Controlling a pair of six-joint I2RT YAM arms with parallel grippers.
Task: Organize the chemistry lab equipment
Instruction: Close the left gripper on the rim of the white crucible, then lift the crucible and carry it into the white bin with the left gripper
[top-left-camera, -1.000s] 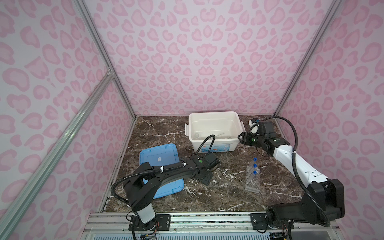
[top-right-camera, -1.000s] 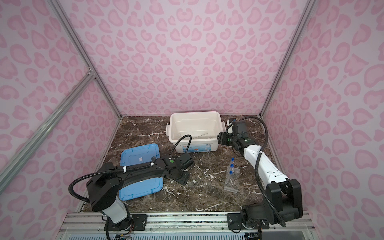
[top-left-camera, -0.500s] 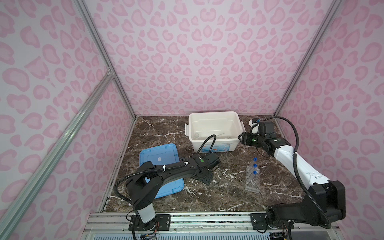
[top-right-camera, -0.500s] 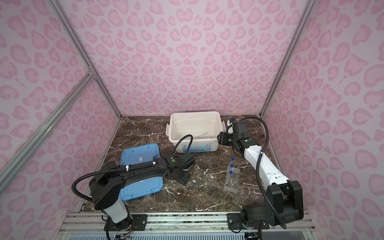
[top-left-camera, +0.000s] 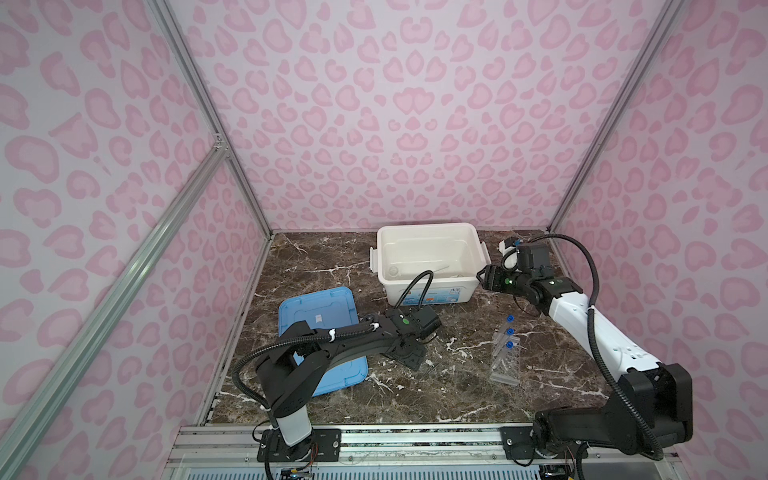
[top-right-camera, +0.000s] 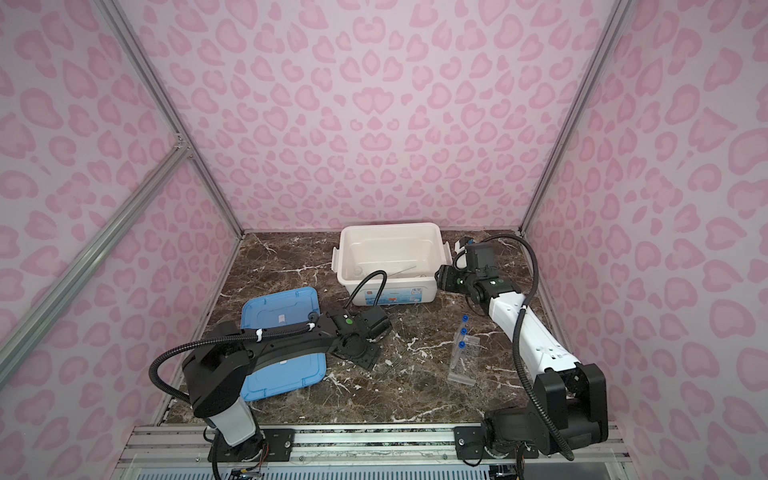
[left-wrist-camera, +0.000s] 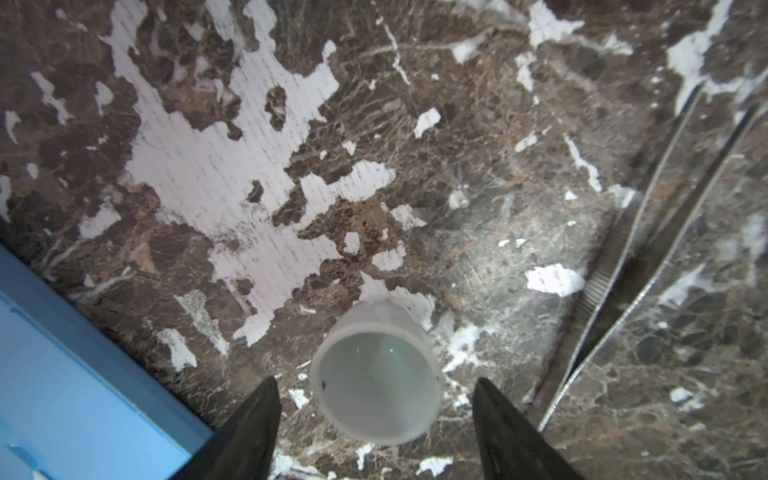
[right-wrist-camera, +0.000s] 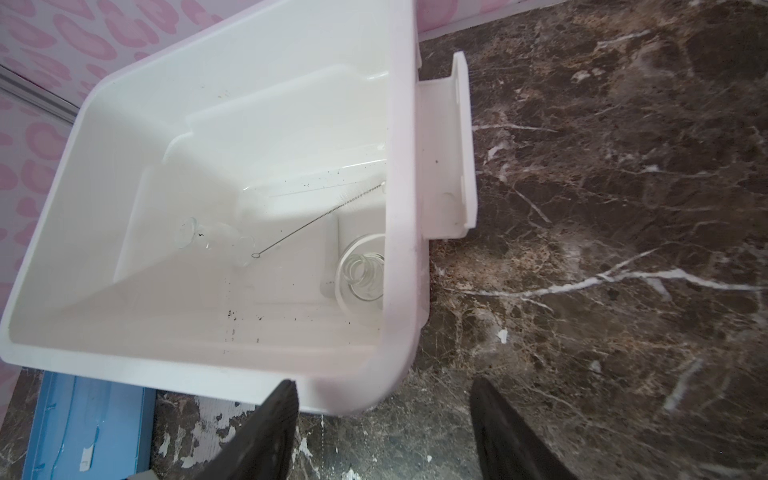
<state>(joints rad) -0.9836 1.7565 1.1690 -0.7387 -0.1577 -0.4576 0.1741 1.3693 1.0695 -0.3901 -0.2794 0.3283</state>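
Observation:
The small white mortar bowl (left-wrist-camera: 376, 399) stands upright on the marble table, between my left gripper's fingertips and touching neither. That left gripper (left-wrist-camera: 374, 379) is open and points down at the table just right of the blue lid in both top views. The clear tube rack (top-left-camera: 505, 357) holds three blue-capped test tubes (top-left-camera: 509, 331) at front right. A clear glass beaker (right-wrist-camera: 361, 270) and a glass flask (right-wrist-camera: 216, 239) lie inside the white bin. My right gripper (right-wrist-camera: 382, 381) is open and empty at the bin's near right corner. No pestle shows.
The white bin (top-left-camera: 428, 230) stands at the back centre, and a thin wire brush (right-wrist-camera: 320, 218) lies in it. Its blue lid (top-left-camera: 320, 307) lies flat at the left. Metal tweezers (left-wrist-camera: 648, 249) lie on the table beside the bowl. A small white and blue object (top-left-camera: 509, 245) sits behind the right arm.

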